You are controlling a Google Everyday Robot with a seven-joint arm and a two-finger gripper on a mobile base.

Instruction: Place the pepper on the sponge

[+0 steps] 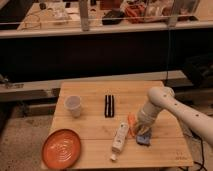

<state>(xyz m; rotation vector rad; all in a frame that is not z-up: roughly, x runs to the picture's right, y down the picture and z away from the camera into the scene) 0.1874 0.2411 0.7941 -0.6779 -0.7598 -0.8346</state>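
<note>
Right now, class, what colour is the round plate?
Orange plate, camera view; the gripper is by the sponge.

Orange-red pepper (131, 121), blue sponge (144, 140) by the gripper (141, 130) — orange ringed plate (61, 148).

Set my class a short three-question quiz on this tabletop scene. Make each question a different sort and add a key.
1. True or false: the tool hangs over the right part of the table, close above the sponge.
2. Which thing lies just right of the white bar in the picture? A) the cup B) the pepper C) the plate
3. Fill the gap: seen from the camera, the white cup stands ___ the orange plate (behind / in front of).

Key: 1 true. 2 B. 3 behind.
</note>
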